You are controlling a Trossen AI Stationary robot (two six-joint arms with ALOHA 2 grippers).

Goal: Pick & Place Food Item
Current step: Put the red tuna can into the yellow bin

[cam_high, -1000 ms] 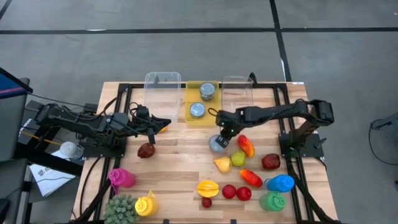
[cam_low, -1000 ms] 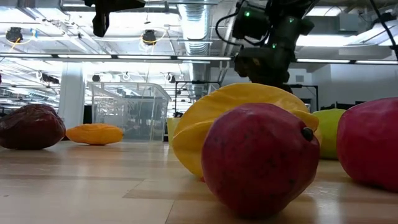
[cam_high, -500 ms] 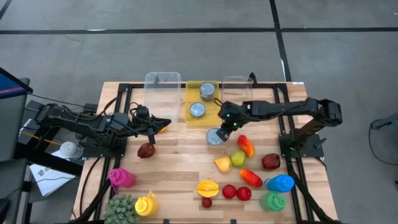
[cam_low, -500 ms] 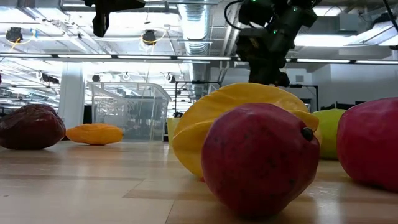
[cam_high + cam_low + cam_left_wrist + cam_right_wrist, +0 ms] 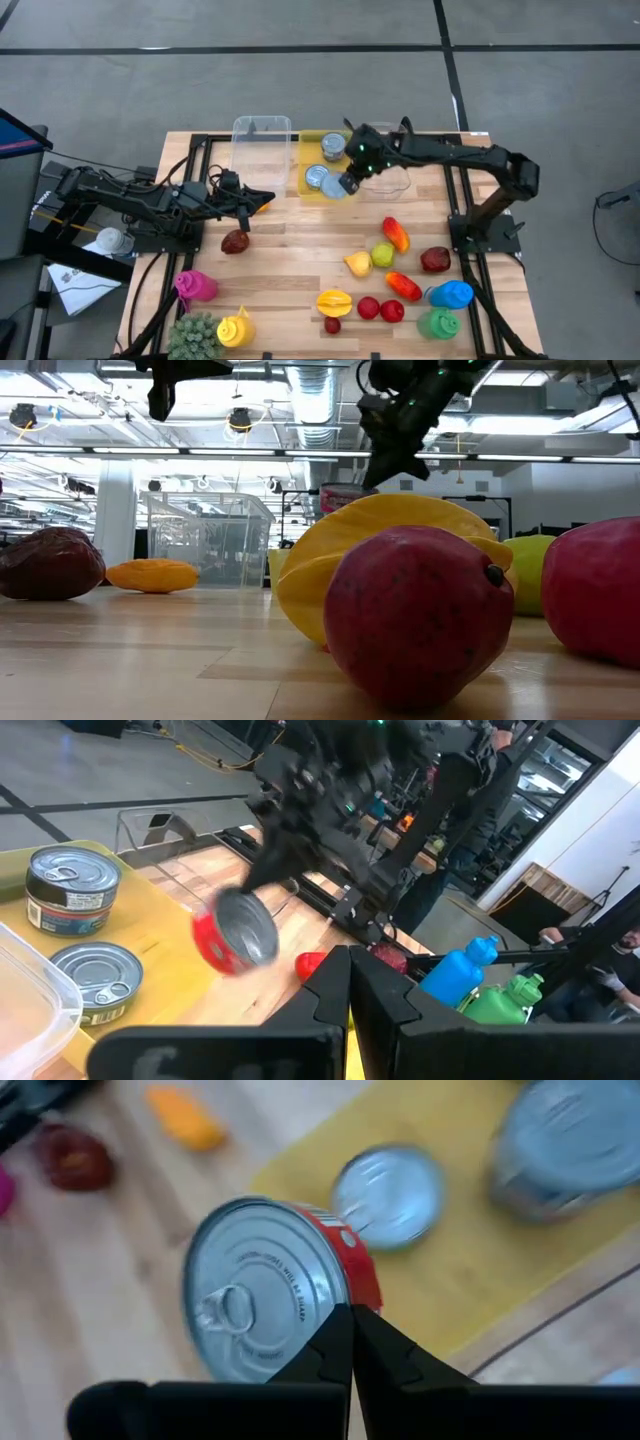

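Over the yellow tray [image 5: 313, 165] at the table's far edge: right gripper [image 5: 349, 183] closed on the rim of a red-labelled tin can [image 5: 335, 187], lifted clear of the surface and tilted so its silver pull-tab lid faces outward. Right wrist view: fingers [image 5: 335, 1342] pinched together on the can's [image 5: 270, 1285] edge, with one tin [image 5: 388, 1195] directly beyond it on the tray [image 5: 470, 1270] and part of a second tin [image 5: 570, 1145] at the frame's corner. Left wrist view: same can [image 5: 236, 932] seen in the air under the right arm, beside two tins [image 5: 66, 892] standing upright on the yellow tray [image 5: 160, 935]. Two clear plastic containers [image 5: 262, 143] flanking the tray, one on each side. Left gripper [image 5: 243, 207] closed with nothing in it, fingers [image 5: 340, 995] shut together, positioned at the table's left part above an orange fruit [image 5: 262, 203] and near a dark red fruit [image 5: 236, 241]. On the table's [image 5: 290, 260] right and near part, well apart from the tray: red-orange pepper [image 5: 396, 234], green apple [image 5: 382, 255], yellow starfruit [image 5: 334, 301], several red fruits [image 5: 380, 309], blue bottle [image 5: 451, 294], green bottle [image 5: 437, 323]. Near-left corner: pink bottle [image 5: 195, 286], yellow bottle [image 5: 235, 328], green spiky plant [image 5: 195, 336]. Low view: pomegranate [image 5: 415, 615] in the foreground, touching or just before the starfruit [image 5: 400, 525]; cannot tell which.
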